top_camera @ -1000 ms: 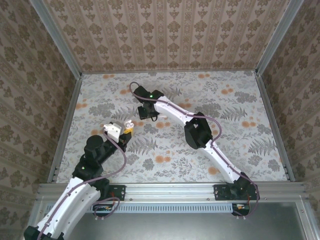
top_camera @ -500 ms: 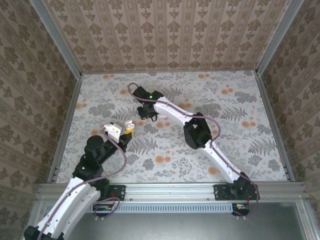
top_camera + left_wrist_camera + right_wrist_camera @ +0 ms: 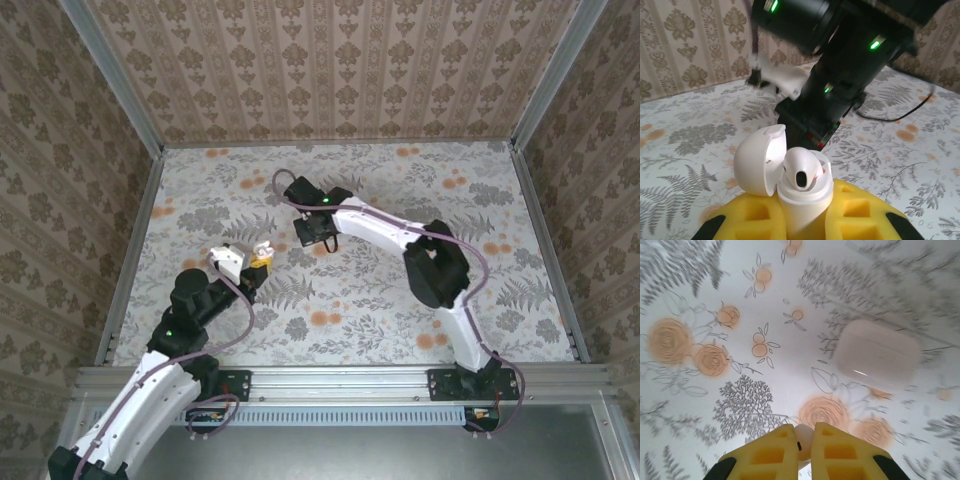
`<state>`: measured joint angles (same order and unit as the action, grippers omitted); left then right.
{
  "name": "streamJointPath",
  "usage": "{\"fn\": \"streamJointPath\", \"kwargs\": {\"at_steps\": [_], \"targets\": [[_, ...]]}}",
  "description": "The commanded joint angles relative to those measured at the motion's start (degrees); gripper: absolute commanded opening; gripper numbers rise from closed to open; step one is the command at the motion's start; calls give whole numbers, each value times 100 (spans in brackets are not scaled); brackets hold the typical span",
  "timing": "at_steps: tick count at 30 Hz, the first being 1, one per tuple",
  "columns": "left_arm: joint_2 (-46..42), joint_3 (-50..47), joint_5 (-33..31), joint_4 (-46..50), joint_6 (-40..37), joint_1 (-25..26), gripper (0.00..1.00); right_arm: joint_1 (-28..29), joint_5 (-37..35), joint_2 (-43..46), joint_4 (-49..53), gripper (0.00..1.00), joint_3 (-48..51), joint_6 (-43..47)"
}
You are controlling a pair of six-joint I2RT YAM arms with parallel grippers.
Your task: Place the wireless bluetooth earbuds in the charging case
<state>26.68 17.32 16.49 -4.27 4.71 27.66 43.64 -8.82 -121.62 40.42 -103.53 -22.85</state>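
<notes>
Where my left claw (image 3: 255, 260) is: on the left side of the table (image 3: 420, 290), nearer the middle than the left edge, about halfway between the near edge and the far edge.
What my left claw does: it is squeezed tight on the charging case (image 3: 805, 195). My yellow pads (image 3: 855, 212) press it from both sides, and it stands up straight between them.
Lid (image 3: 757, 160): open, tipped back to the left of the case.
First earbud (image 3: 801, 171): white, sitting in the top of the open case, with its dark little hole facing my left wrist camera.
Where my right claw (image 3: 318, 234) is: near the middle of the table, a bit toward the far edge, to the right of my left claw and apart from it.
What my right claw does: it is pinched on the second earbud (image 3: 803, 439). The small white bud sits between my two yellow fingertips (image 3: 775, 447).
Other white case (image 3: 877, 354): closed, lying flat on the table, past my right fingertips and to their right, not touching them.
Right arm (image 3: 840, 80): black with green lights, just behind the open case in my left wrist view.
</notes>
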Motion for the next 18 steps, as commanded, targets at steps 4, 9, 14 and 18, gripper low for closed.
{"fn": "streamJointPath", "kwargs": {"at_steps": [4,9,14,18], "targets": [[647,121,1086,-1020,504,-37,0,201,-811,1707,-1147,10,1327,200],[1360,511,1968,-1354,699,-27,0,496,-1169,2830,-1767,9,2068,710],[1866,719,2752,-1880,1025,-21,0,901,-1221,3747,-2480,8,2662,1319],[2020,814,2893,-2117,1263,-17,0,1151,-1243,4322,-2931,8,3051,1637]]}}
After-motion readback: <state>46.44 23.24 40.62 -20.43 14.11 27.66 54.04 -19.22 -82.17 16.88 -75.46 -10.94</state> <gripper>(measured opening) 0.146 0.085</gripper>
